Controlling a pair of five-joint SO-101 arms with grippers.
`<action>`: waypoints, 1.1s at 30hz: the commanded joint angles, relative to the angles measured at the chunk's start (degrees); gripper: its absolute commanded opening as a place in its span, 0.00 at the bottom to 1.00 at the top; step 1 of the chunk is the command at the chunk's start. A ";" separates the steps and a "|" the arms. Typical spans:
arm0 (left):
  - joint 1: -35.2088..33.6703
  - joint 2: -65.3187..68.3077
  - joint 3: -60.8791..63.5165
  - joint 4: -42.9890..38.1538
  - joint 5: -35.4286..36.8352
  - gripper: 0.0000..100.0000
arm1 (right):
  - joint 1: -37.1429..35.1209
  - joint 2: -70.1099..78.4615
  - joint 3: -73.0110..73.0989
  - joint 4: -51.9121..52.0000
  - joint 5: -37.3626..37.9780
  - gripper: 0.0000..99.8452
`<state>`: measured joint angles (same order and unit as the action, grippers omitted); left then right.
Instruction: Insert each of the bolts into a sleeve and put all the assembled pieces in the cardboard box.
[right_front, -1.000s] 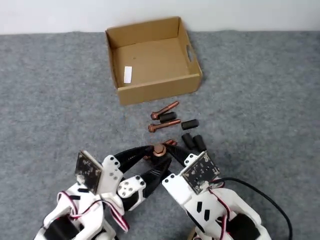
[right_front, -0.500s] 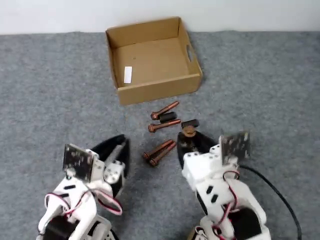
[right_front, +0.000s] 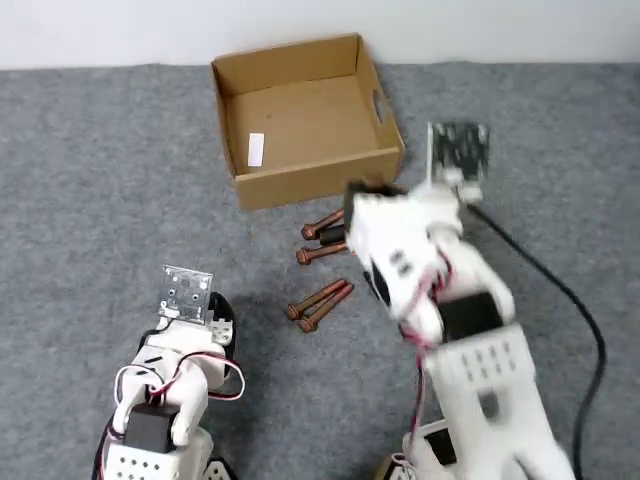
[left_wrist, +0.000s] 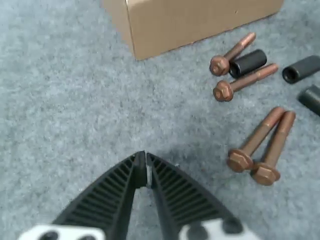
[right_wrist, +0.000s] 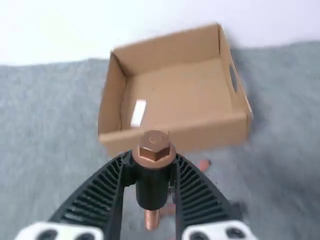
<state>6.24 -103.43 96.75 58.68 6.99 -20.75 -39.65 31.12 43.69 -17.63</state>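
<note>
Grey carpet (right_front: 90, 180), white wall (right_front: 100, 30)

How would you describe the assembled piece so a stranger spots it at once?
Find the open box; near its front wall hangs the right pincer. Clamped in it is the piece: a copper bolt through a black sleeve, unlike the bare bolts lying loose.

Grey carpeted table (right_front: 100, 150): cardboard box (right_front: 310, 180), loose bolts (right_front: 318, 297), sleeves (left_wrist: 248, 63)
</note>
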 joint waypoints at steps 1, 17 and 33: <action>-0.35 -0.26 -0.31 0.00 -0.35 0.00 | 0.75 13.23 -14.42 -5.14 -0.35 0.01; -0.35 -0.26 -0.31 1.49 -0.35 0.00 | 2.51 65.01 -57.85 -11.82 4.75 0.01; -0.35 -0.26 -0.31 1.49 -0.26 0.00 | 0.84 92.53 -84.92 5.49 10.20 0.17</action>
<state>6.24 -103.43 96.75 59.82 6.90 -18.90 54.07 -47.12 45.36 -8.22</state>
